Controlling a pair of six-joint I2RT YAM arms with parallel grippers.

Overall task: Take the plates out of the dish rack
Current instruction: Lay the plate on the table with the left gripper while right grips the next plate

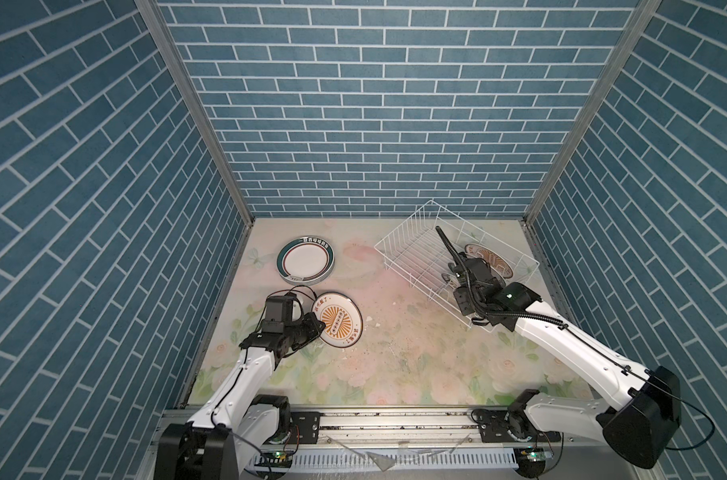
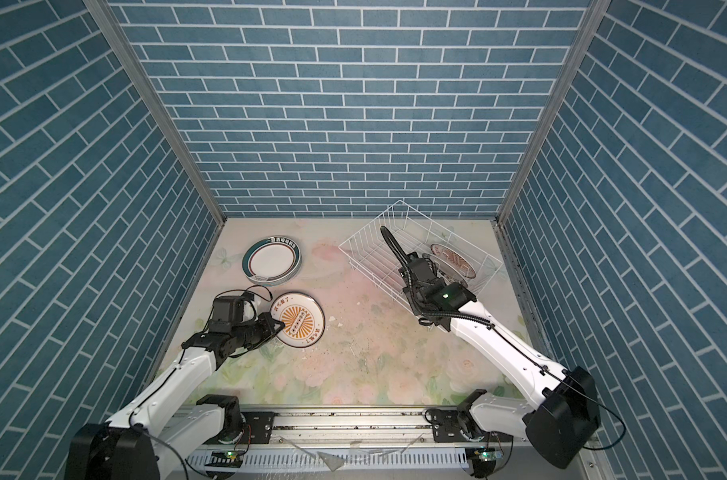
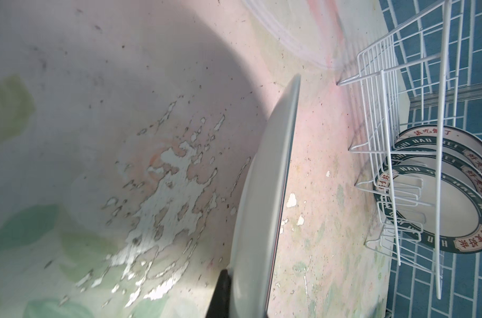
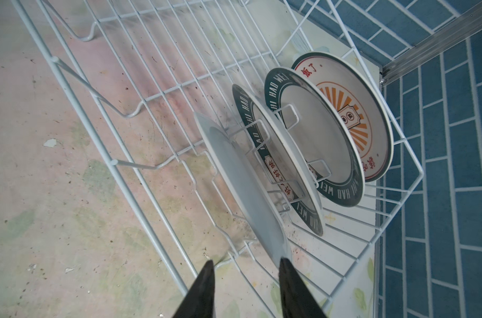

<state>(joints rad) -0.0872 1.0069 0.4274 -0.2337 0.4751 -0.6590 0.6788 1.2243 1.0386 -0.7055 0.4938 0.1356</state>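
The right gripper (image 4: 245,260), jaws open, faces the nearest racked plate (image 4: 234,170) in the dish rack (image 1: 402,224) edge-on, its rim just ahead by one jaw; the left gripper (image 1: 316,328) clamps the sunburst plate (image 1: 340,326) over the bench (image 1: 395,353).

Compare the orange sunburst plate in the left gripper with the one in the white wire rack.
The held sunburst plate is over the floral table; the racked sunburst plate sits in the white wire dish rack. The held plate faces up; the racked plate stands on edge. The left gripper clamps the held plate's rim; no gripper touches the racked plate. Both are round, white, red-lettered.
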